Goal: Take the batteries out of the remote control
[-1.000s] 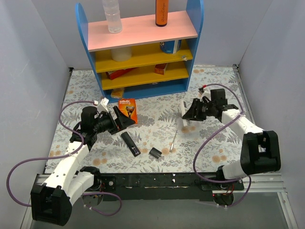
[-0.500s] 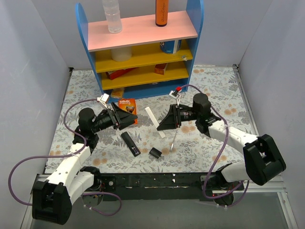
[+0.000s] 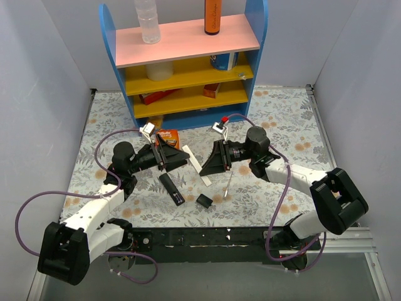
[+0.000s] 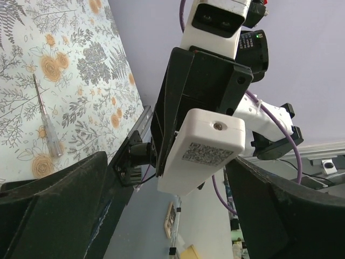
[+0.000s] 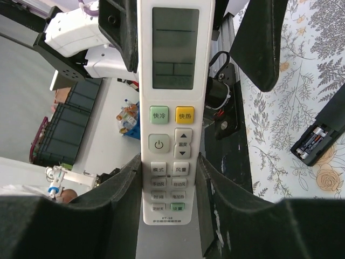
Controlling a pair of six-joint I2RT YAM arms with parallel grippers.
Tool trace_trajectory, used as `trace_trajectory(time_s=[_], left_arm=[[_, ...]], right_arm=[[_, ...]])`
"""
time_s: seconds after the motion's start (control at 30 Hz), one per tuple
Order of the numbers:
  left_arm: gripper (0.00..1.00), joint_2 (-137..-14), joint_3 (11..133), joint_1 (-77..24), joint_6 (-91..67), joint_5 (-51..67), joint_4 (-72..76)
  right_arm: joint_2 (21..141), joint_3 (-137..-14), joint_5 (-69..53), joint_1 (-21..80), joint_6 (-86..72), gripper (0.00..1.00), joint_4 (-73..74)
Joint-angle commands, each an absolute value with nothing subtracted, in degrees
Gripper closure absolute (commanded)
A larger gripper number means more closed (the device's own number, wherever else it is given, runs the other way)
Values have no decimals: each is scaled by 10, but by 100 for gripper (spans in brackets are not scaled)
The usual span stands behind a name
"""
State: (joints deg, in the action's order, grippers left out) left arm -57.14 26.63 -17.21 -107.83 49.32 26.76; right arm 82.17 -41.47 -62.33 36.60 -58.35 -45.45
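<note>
1. Your right gripper is clamped on a white remote. One finger presses each long edge, and the screen and buttons face its wrist camera.
2. Your left gripper stands wide open and holds nothing. The white remote's far end sits just ahead of its jaws, label side towards it. Whether they touch cannot be told.
3. The batteries lie in the open compartment of a black remote. It rests on the table below your left gripper, and neither gripper touches it.
4. A small black cover lies below your right gripper, near the black remote, with a screwdriver just beside it.
</note>
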Motion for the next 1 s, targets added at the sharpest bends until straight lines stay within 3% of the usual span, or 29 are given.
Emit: trace_trajectory(time_s=[0.0,0.23,0.47,0.6,0.7,0.77,0.83,0.9,0.93,0.97], left_arm=[[9,-577,287,-186,-1077,475,295],[18,-598,286,-201,-1081,469,317],[35,-604,270,-211,-1102,467,350],[68,-599,255,-213,-1128,458,379],[81,-590,243,-214,-1142,442,389],[99,-581,241,-214,-1143,430,382],[100,-576,247,-214,-1130,418,340],[100,-574,271,-214,-1100,395,257],[100,-576,280,-214,-1090,385,226],[100,-580,288,-214,-1082,376,201]], right_arm=[[828,-439,-630,374,-602,96,-514],[843,-435,-632,384,-612,97,-529],[858,-428,-633,386,-649,97,-585],[871,-417,-632,386,-680,96,-631],[880,-410,-632,386,-681,94,-637],[882,-402,-628,386,-679,82,-637],[876,-396,-613,384,-667,62,-611],[861,-402,-598,381,-607,49,-551],[855,-408,-572,381,-576,38,-440],[841,-420,-553,380,-532,36,-380]])
